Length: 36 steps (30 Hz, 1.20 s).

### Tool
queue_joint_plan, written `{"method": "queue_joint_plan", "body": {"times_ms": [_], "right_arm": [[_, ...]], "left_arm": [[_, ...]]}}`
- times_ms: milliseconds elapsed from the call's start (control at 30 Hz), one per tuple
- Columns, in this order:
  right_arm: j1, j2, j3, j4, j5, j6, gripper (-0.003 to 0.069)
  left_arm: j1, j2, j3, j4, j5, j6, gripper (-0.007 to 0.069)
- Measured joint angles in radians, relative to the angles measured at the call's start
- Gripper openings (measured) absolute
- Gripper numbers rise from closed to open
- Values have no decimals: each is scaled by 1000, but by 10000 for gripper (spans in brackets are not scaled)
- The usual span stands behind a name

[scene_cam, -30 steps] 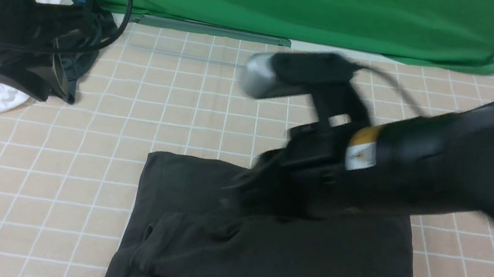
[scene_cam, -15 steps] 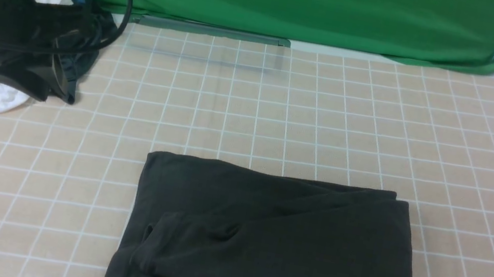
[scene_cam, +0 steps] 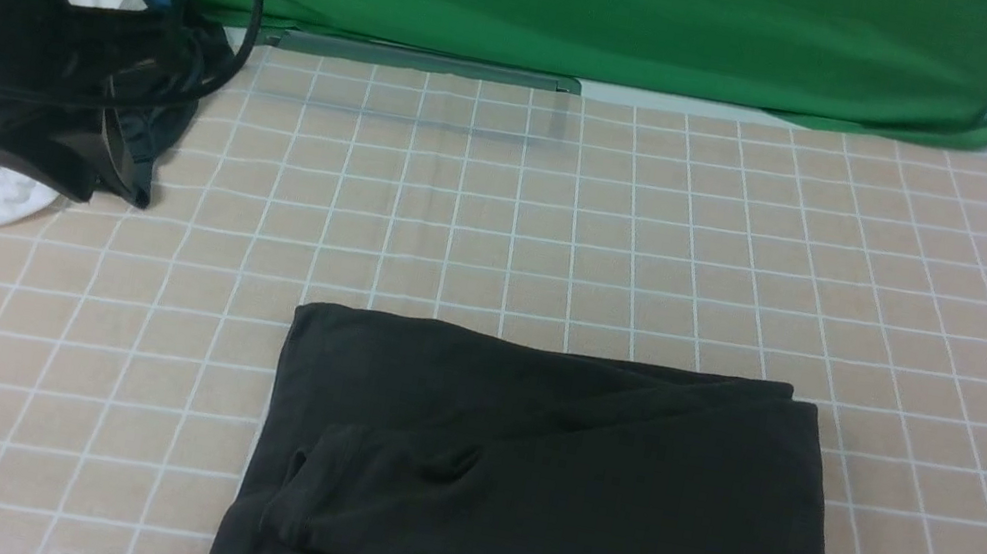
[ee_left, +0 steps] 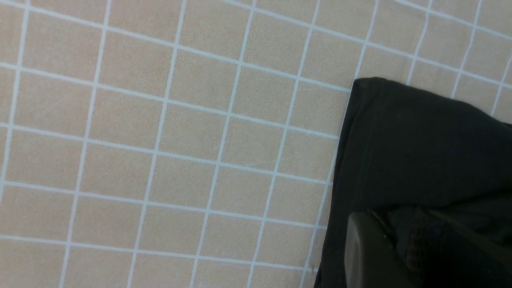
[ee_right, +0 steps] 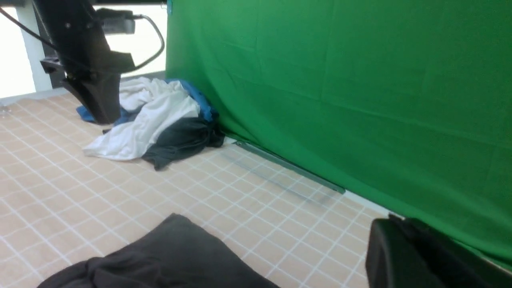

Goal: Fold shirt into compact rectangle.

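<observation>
In the front view, the shirt (scene_cam: 536, 498) lies folded in the lower centre of the frame, near the robot, probably so both arms can reach it; no arm is over it. The left wrist view shows the shirt's corner at lower right and the left gripper (ee_left: 404, 256) above it; I cannot tell its state. In the right wrist view, the right gripper (ee_right: 420, 256), lower right, is clenched on nothing.
</observation>
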Motion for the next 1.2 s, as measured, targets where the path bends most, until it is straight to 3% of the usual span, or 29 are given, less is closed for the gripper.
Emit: {"method": "queue_joint_plan", "body": {"times_ms": [333,533,667,867,1033,1133,1200], "right_arm": [[0,0,0,1,-54,2,39],[0,0,0,1,-55,2,62],[0,0,0,1,-55,2,70],[-23,-16,94,2,-187,2,78],[-193,-95,266,4,-288,2,91],[-347,-172,405,5,-293,2,99],[-383,-189,436,5,-293,2,101]], "left_arm": [[0,0,0,2,21,0,125],[0,0,0,35,30,-7,15],[0,0,0,36,30,-7,11],[0,0,0,37,30,-8,13],[0,0,0,39,26,-8,13],[0,0,0,41,-10,-8,13],[0,0,0,42,-18,-8,13]]}}
